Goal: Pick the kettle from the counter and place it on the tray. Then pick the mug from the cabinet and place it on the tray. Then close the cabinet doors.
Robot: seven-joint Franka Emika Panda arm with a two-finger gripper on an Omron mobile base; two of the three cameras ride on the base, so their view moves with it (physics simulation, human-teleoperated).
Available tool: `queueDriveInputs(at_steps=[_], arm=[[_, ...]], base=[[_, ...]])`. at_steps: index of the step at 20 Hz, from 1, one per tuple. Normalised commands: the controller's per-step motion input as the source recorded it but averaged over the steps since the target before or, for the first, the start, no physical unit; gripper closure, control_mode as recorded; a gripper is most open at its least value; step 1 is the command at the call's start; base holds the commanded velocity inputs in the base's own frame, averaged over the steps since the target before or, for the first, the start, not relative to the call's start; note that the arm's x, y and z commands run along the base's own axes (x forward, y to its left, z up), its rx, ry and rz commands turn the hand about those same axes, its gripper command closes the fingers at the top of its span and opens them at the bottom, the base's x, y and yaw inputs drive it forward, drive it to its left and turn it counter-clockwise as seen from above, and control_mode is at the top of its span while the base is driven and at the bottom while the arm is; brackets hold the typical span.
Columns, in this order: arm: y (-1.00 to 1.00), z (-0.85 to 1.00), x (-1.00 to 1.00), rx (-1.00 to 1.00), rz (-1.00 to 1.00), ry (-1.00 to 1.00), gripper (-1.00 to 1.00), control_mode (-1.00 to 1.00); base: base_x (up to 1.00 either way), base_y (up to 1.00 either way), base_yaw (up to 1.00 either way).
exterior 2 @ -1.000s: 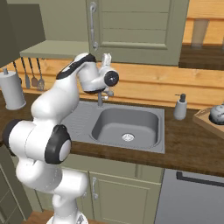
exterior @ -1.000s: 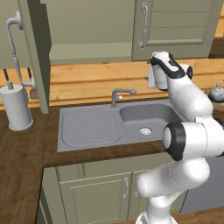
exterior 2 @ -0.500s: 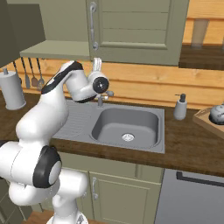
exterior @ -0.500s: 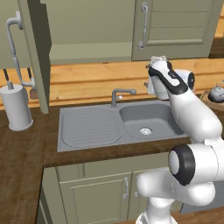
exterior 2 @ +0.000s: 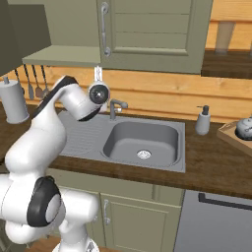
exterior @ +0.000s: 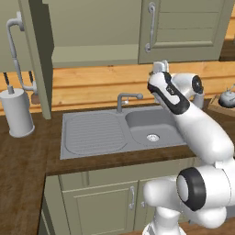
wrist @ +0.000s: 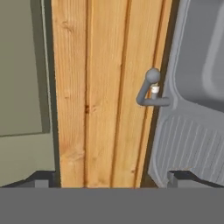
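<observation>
Swung leftward since the earlier frame, wide-open empty gripper (wrist: 112, 177) faces wall planks; squat silvery kettle (exterior 2: 244, 128) sits on light-wood tray (exterior 2: 227, 135); reaching up risks striking grey-green cabinet door (exterior: 39, 55).

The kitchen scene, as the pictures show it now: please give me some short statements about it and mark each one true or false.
1. The kettle sits on the tray. True.
2. The gripper holds the blue mug. False: its jaws stand open and empty, raised above the sink.
3. The soap pump bottle stands on the counter between the sink and the tray. True.
4. Both cabinet doors are shut. False: the left door stands swung open, only the right door is shut.
5. The tap stands behind the sink. True.
</observation>
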Motion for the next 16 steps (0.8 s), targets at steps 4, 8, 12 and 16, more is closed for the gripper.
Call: queueDriveInputs(at_steps=[4, 8, 12, 16], arm=[[0.07, 0.02, -0.36, -0.45, -0.01, 0.03, -1.00, -1.00], [0.00, 0.09, -0.26, -0.56, 0.00, 0.11, -1.00, -1.00], [0.00, 0.03, -0.34, -0.59, 0.00, 0.05, -1.00, -1.00], [0.00, 0.05, -0.31, -0.63, 0.00, 0.02, -1.00, -1.00]], base=[[0.00, 0.00, 0.00], [0.00, 0.00, 0.00], [0.00, 0.00, 0.00], [0.00, 0.00, 0.00]])
